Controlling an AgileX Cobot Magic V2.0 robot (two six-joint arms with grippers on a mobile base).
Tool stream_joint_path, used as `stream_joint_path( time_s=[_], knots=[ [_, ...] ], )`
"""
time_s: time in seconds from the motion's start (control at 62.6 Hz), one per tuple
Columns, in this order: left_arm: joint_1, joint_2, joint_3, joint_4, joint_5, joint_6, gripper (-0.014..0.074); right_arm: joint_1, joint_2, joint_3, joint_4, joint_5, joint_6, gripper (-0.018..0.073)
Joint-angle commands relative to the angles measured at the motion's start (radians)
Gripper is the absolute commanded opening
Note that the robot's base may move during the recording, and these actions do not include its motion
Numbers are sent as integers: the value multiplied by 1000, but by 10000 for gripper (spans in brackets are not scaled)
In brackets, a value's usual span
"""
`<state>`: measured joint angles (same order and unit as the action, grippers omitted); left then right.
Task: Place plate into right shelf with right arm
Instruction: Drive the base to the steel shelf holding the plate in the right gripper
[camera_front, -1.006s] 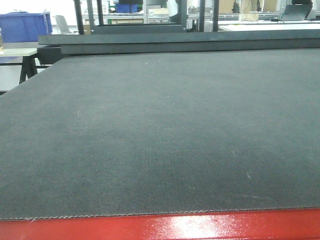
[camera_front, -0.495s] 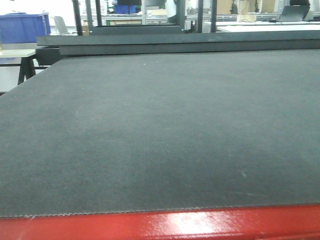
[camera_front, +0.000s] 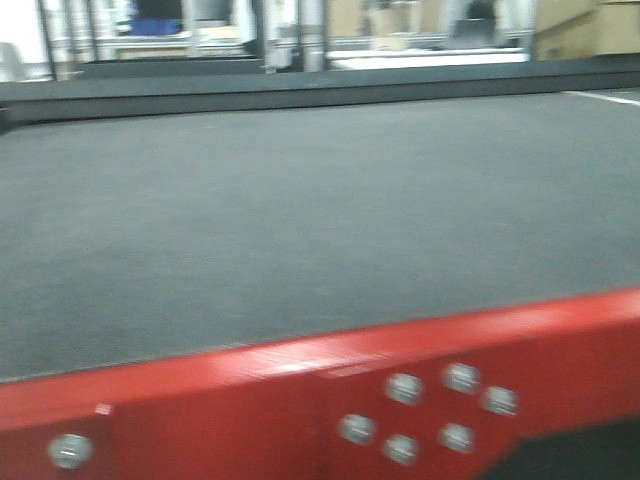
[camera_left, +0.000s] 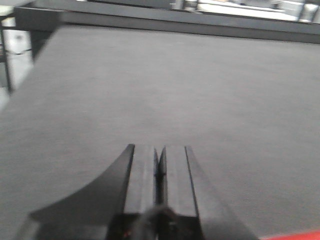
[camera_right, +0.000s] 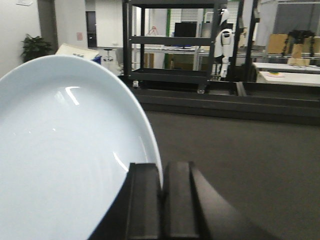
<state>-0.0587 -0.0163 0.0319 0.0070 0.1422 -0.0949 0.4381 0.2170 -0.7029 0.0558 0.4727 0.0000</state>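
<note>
In the right wrist view the white plate (camera_right: 65, 150) fills the left half of the frame, standing on edge and tilted. My right gripper (camera_right: 161, 172) is shut on the plate's rim, one black finger on each side of it. The left wrist view shows my left gripper (camera_left: 159, 155) shut with nothing between its fingers, held over the dark mat (camera_left: 190, 90). The right shelf is out of view. Neither gripper shows in the front view.
The red-edged table (camera_front: 300, 400) with its dark mat (camera_front: 300, 200) fills the front view, with bolts on the red rail at the lower right. A black open rack (camera_right: 170, 45) and raised dark ledges stand beyond the mat's far end in the right wrist view.
The front view has swung and blurred: the red table edge now runs slanted and larger with bolts in sight, and the blue bin at the back left has left the frame.
</note>
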Motion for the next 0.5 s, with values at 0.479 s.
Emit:
stream_joint_path(
  time_s=[0.479],
  knots=[
    [-4, -6, 9, 0, -89, -6, -47, 1, 15, -25, -6, -104, 0, 57]
  ],
)
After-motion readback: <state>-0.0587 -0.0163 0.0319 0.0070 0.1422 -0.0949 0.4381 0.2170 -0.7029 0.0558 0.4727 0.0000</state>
